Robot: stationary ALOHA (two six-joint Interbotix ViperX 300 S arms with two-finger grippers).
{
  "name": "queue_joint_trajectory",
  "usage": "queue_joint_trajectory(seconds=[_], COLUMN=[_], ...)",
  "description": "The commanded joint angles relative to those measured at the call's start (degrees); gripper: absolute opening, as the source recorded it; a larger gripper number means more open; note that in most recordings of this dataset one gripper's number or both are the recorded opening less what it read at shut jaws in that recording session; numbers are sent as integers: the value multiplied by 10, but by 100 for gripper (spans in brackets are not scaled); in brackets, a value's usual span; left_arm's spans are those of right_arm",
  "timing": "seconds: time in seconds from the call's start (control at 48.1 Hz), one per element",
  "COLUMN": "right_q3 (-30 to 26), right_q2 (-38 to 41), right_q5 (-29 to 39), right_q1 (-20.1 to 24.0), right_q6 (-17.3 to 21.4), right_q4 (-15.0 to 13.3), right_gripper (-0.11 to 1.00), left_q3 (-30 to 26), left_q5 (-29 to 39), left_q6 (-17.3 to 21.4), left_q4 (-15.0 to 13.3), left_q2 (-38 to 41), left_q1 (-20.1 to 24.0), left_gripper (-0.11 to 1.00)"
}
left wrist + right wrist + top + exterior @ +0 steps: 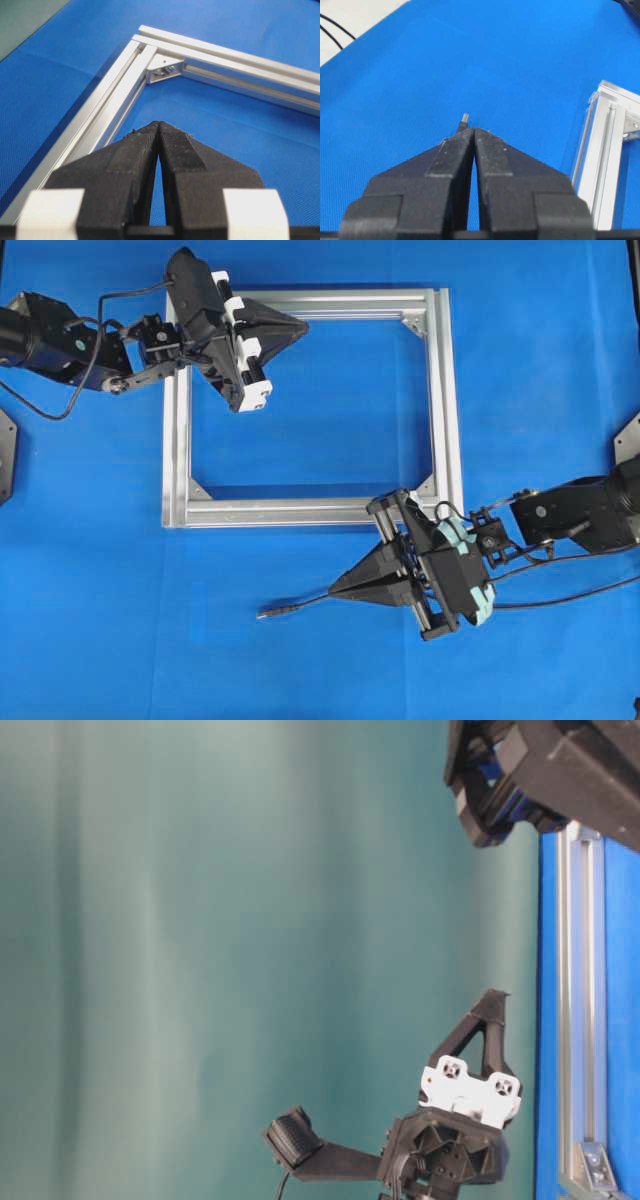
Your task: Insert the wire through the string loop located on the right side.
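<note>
Wire (300, 605): thin, black, small dark plug tip, on blue cloth (100, 620).

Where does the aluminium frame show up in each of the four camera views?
Overhead: aluminium frame fills the centre of the blue cloth.
Table-level: one rail along the right edge.
Left wrist: a corner, upper middle.
Right wrist: a corner at the right edge.
Shared landmark: the blue cloth.

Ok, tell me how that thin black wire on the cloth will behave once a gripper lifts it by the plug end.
The wire will probably be floppy: it is very thin and lies in a loose curve on the blue cloth. It is likely light, so the trailing length may drag. Its small cylindrical plug could roll or slip if pinched off-centre.
</note>
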Motion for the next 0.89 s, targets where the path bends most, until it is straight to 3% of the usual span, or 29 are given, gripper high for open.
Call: queue_joint_trajectory(seconds=[0.0, 0.125, 0.561, 0.707, 0.873], right_q3=[-13, -23, -28, -29, -30], right_q2=[-25, -29, -29, -29, -29], right_q5=[-3, 19, 46, 47, 46], right_q1=[9, 12, 12, 12, 14], right_q6=[9, 18, 57, 65, 80], right_q4=[2, 3, 4, 8, 10], right_gripper=[0, -6, -2, 21, 69], left_q3=[-5, -1, -4, -4, -4], left_q5=[11, 23, 22, 22, 21], left_q6=[6, 7, 9, 9, 9], left_q4=[12, 12, 13, 12, 13], left_q2=[-22, -23, -24, -24, -24], left_q1=[0, 0, 1, 1, 1], left_gripper=[0, 0, 0, 0, 0])
